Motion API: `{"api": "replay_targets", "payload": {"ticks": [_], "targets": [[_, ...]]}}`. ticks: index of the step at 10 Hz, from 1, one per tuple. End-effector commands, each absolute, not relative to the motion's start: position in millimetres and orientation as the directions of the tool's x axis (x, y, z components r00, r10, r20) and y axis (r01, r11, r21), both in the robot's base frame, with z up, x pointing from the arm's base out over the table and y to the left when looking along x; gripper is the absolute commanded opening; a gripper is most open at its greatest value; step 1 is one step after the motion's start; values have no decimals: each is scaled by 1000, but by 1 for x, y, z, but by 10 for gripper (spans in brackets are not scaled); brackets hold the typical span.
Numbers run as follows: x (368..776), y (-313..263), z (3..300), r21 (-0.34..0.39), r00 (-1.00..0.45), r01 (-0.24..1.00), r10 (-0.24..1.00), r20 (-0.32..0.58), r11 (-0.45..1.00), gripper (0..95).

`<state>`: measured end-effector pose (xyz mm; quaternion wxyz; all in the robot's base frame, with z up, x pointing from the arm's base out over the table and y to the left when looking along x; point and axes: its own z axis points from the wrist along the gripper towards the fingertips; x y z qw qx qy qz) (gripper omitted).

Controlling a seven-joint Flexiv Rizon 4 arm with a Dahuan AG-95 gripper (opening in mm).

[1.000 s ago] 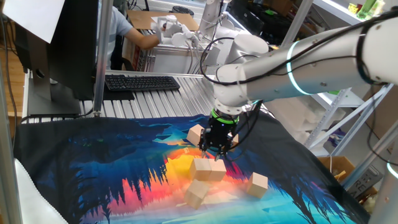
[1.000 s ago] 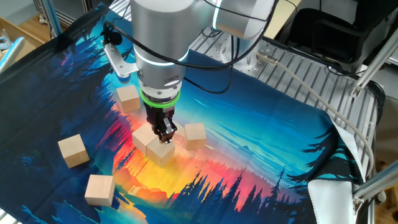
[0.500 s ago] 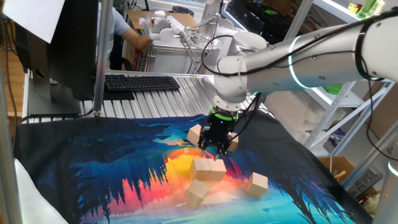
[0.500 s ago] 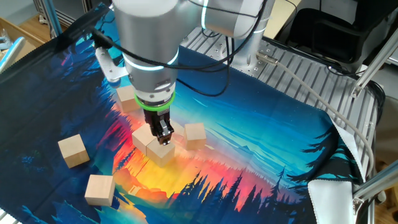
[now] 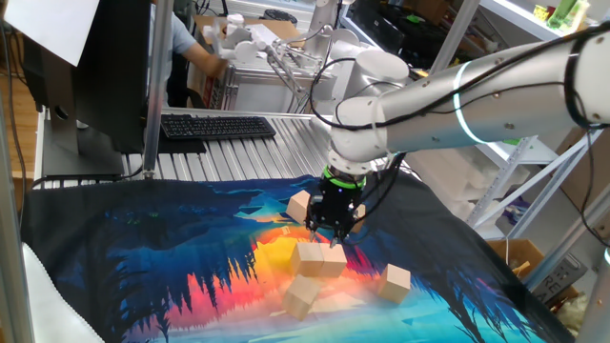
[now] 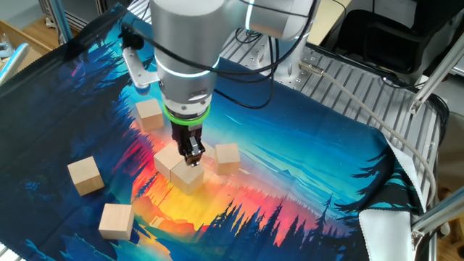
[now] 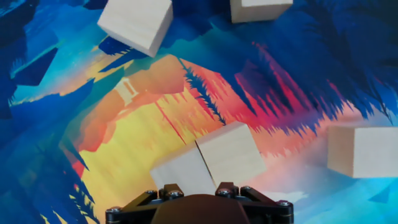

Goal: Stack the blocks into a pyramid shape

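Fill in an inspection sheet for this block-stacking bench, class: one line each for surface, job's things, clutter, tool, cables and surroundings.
Surface: table covered by a printed forest-sunset cloth, lying flat with a slightly rumpled edge.
Job's things: six wooden blocks show in the other fixed view; two touch side by side under the tool, none stacked; four lie apart.
Clutter: nothing seen on the cloth.
Tool: tool points down just over the paired blocks, fingers partly open, holding nothing.
Cables: black cables loop beside the wrist, clear of the blocks.
Surroundings: keyboard behind the cloth; a person's arm at the back.
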<state>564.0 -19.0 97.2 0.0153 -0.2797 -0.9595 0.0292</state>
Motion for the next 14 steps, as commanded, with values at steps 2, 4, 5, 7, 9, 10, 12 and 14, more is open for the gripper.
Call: {"api": "replay_targets", "payload": {"ticks": [2, 4, 5, 7, 9, 10, 12, 14], "targets": [[565, -23, 103, -120, -895, 442, 446, 14, 889, 380], [565, -35, 115, -120, -908, 411, 417, 32, 904, 380], [564, -47, 123, -117, -919, 387, 394, 36, 915, 380], [559, -64, 122, -113, -921, 382, 388, 36, 917, 380], [554, -78, 117, -116, -918, 388, 394, 38, 914, 380], [548, -92, 112, -122, -911, 404, 411, 35, 907, 380], [536, -114, 102, -120, -906, 417, 423, 29, 901, 380], [528, -130, 96, -120, -902, 424, 430, 25, 898, 570]]}}
